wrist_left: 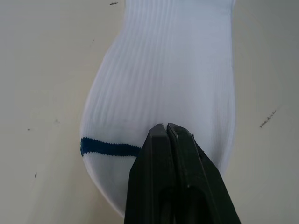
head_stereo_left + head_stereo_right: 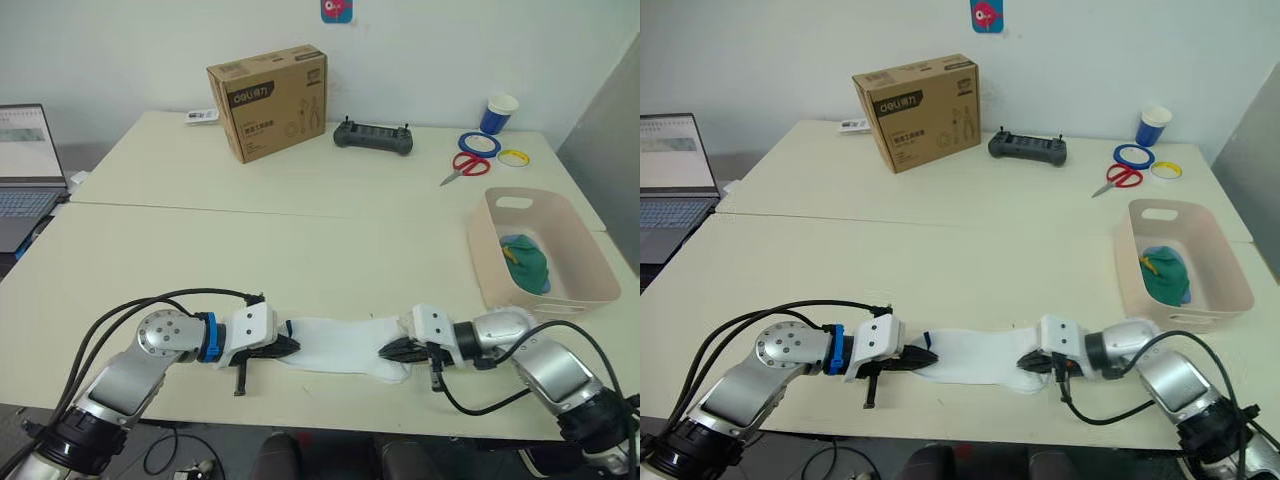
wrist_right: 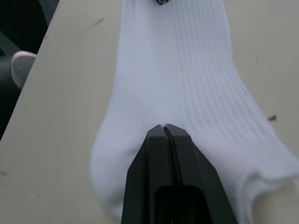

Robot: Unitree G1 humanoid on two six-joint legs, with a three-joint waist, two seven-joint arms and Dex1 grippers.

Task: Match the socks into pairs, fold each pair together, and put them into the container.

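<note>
- The table (image 2: 300, 250) is carrying everything; the work is happening at its near edge, midway along.
- The container (image 2: 590, 262) is sitting by the table's right edge, and green and light blue socks (image 2: 527, 262) are lying bundled inside it, so two pairs look to be already put away.
- The white socks (image 2: 345, 347) are lying stretched flat along the near edge between the two arms; whether this is one sock or both stacked together is hard to tell, though it appears to be the last pair.
- The left gripper (image 2: 285, 348) is pinching the end with the blue stripe, its fingers pressed fully together on the fabric, as the left wrist view shows.
- The right gripper (image 2: 392, 352) is clamping the opposite end, fingers likewise closed with no gap.
- By my reading, folding is just getting under way: one end needs bringing over onto the other, then the bundle needs carrying right into the container.
</note>
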